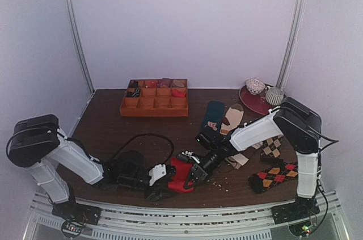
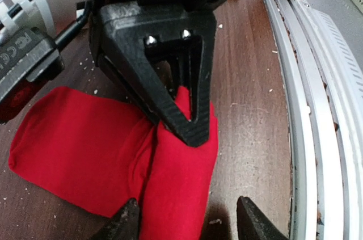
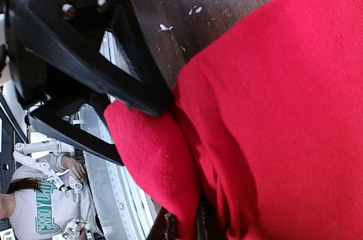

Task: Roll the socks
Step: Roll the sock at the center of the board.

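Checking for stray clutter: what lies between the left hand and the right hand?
The socks: in the left wrist view their red fold runs from the right hand, shut on it, down into the open left hand.

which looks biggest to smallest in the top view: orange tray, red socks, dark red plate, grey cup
1. orange tray
2-3. dark red plate and red socks: too close to rank, and the socks are partly covered
4. grey cup

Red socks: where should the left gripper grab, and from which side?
Probably the raised fold of the socks, just ahead of the right gripper that pinches it. Come in from the left, in line with that ridge: the left gripper straddles it, open, and the rest of the fabric lies flat.
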Controlling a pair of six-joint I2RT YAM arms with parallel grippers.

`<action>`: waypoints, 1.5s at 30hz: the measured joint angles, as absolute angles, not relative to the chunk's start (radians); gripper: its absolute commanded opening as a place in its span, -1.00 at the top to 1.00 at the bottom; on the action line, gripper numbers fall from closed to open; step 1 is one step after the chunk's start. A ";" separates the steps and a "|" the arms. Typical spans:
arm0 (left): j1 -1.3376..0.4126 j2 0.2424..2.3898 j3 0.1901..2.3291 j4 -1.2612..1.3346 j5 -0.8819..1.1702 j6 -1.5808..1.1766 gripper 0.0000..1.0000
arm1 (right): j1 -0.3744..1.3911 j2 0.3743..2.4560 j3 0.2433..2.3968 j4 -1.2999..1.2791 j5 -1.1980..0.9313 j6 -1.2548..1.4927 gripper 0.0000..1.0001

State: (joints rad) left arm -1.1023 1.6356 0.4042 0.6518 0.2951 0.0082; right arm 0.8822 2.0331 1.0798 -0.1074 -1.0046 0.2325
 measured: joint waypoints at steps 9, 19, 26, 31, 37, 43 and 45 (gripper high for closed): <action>-1.106 1.686 0.422 0.690 0.294 0.013 0.01 | 0.875 2.035 1.077 -0.109 -1.017 0.233 0.86; -1.106 1.703 0.422 0.722 0.289 0.004 0.75 | 0.871 2.039 1.074 -0.107 -1.029 0.234 0.86; -1.106 1.753 0.445 0.749 0.303 -0.028 1.00 | 0.865 2.037 1.066 -0.121 -1.045 0.244 0.54; -1.086 1.765 0.469 0.729 0.320 -0.124 1.00 | 0.863 1.961 0.996 -0.047 -1.001 0.254 0.28; -1.010 1.805 0.509 0.696 0.424 -0.296 1.00 | 0.871 1.693 0.754 0.207 -0.786 0.234 0.08; -0.941 1.837 0.521 0.683 0.557 -0.424 1.00 | 0.963 1.462 0.573 0.457 -0.534 0.006 -0.02; -0.929 1.848 0.532 0.674 0.591 -0.442 1.00 | 1.024 1.465 0.559 0.492 -0.460 -0.096 -0.04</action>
